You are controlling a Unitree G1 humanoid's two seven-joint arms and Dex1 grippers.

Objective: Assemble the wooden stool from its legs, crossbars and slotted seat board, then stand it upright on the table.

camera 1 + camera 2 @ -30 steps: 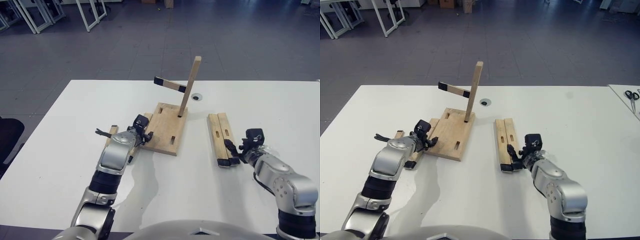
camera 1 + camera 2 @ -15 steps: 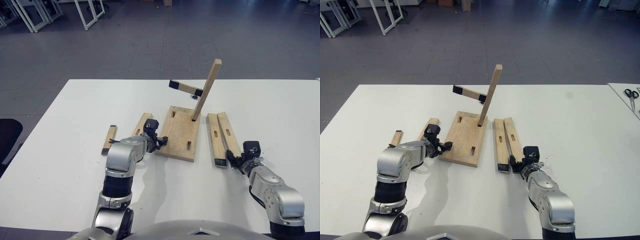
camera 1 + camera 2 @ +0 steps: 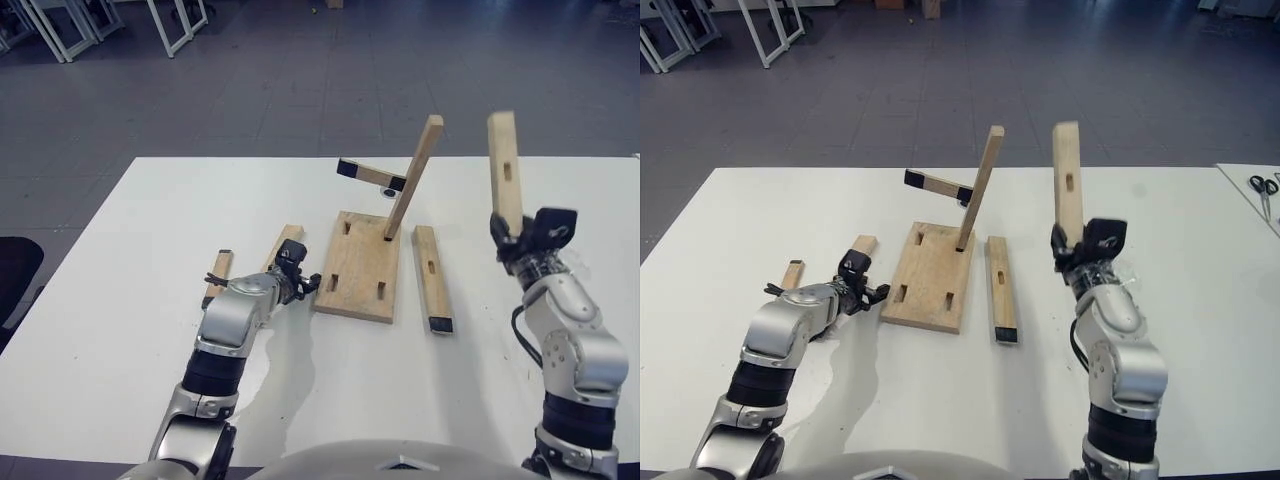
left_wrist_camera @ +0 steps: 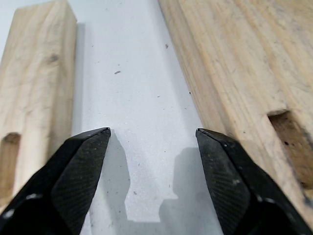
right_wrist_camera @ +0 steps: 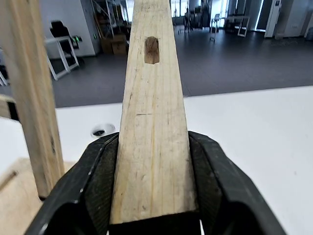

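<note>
Two black fingers (image 4: 83, 166) of my left gripper (image 4: 152, 134) stand spread apart with nothing between them. They sit low over the bare white table (image 3: 120, 300), in the gap between the seat board (image 3: 360, 265) and a leg (image 3: 282, 245) lying flat just beside the board's left edge. Further left of the board, past that leg, a short crossbar (image 3: 217, 275) lies flat with a black tip at its far end. Off the board's right edge, close but apart from it, another slotted leg (image 3: 432, 277) lies flat with its black-capped end toward me. Well to the right of the board, my right gripper (image 3: 520, 235) is raised above the table, fingers clamped on the lower end of a third leg (image 3: 504, 170), which I'm holding pointing away from me, tilted up, with its mortise hole near the middle. At the board's far right corner a fourth leg (image 3: 413, 175) stands in its slot, tilted slightly rightward. A black-tipped crossbar (image 3: 372, 176) juts from it to the left, above the board's far edge.
</note>
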